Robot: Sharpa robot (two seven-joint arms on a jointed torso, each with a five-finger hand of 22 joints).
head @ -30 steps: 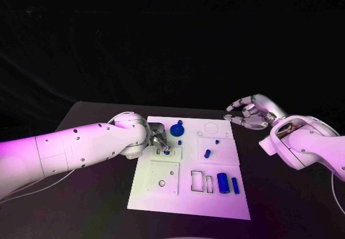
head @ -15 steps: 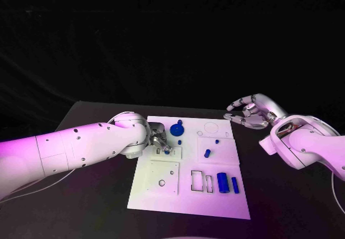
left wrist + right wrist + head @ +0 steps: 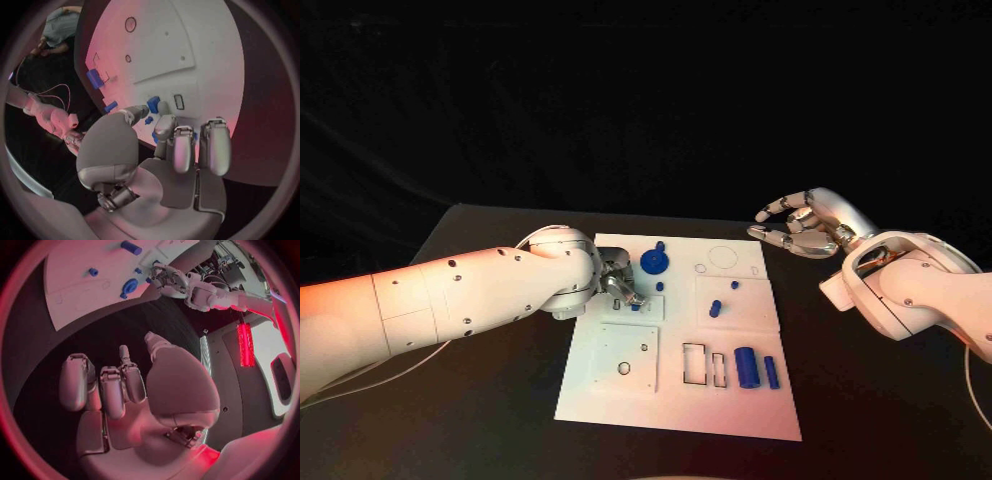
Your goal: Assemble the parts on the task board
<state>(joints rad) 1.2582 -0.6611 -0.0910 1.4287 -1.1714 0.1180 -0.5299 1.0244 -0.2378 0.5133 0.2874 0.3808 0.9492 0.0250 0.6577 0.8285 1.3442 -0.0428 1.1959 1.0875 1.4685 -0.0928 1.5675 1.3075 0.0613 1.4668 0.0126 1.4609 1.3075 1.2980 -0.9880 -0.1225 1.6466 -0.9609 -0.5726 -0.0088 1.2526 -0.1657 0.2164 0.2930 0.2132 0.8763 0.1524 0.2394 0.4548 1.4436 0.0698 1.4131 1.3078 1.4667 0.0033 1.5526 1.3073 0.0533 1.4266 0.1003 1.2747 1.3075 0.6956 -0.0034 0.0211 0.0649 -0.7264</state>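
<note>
Task board [image 3: 678,400], a long white plate, lies in the middle of the black table [image 3: 473,420] and runs away from the robot; its surface carries square raised panels, dark-outlined rectangular slots near its near end and faint circle outlines at its far end. Left arm [image 3: 430,305] reaches in across the board's left edge, and the left hand [image 3: 620,285] sits low over the board's left-middle part with its fingers curled down around a small blue part [image 3: 154,104]; the left wrist view shows blue pieces between and just beyond the fingertips, but whether the hand actually grips one cannot be told. Right hand [image 3: 798,225] hovers off the board's far right corner, above the table, fingers loosely curled and apart with nothing in them, as the right wrist view [image 3: 119,385] also shows. Blue parts can be counted in the head view: one round disc [image 3: 653,263] with a peg standing just behind it near the far left, two small pegs [image 3: 715,307] on the right-middle panel, and two cylinders lying side by side, a thick one [image 3: 747,368] and a thin one [image 3: 772,372], near the right edge at the near end.
</note>
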